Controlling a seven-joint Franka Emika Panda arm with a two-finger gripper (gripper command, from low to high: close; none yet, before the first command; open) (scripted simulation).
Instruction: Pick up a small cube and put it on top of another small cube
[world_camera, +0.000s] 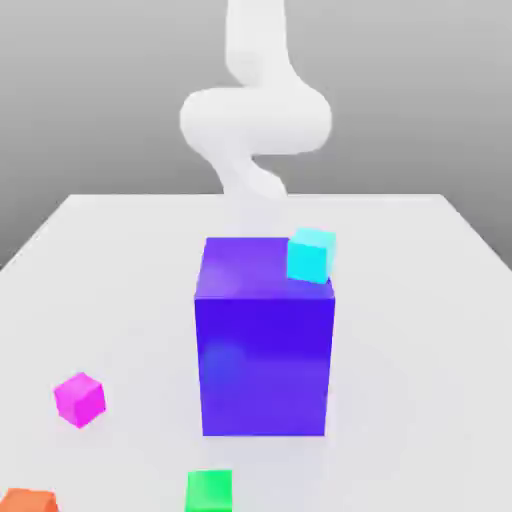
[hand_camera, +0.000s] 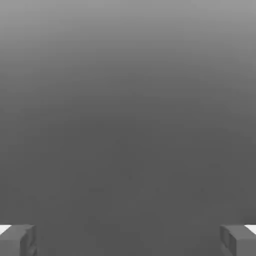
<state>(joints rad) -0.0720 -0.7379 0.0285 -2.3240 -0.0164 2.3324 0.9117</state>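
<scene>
The small magenta cube (world_camera: 80, 398) rests on the white table at the exterior view's left, near the front. Toward the front edge lies the small green cube (world_camera: 209, 491), cut off by the frame. The two cubes are well apart. My white arm (world_camera: 255, 115) rises at the back of the table, behind the big block and far from both cubes. In the hand view my gripper (hand_camera: 128, 240) is open, its grey fingertips (hand_camera: 17, 240) standing wide apart with nothing between them, facing a plain grey background.
A big blue-purple block (world_camera: 265, 335) stands mid-table between the arm and the small cubes. A cyan small cube (world_camera: 310, 255) sits by its upper far corner. An orange-red small cube (world_camera: 28, 500) lies at the front left corner. The table (world_camera: 420, 330) ends close behind the arm.
</scene>
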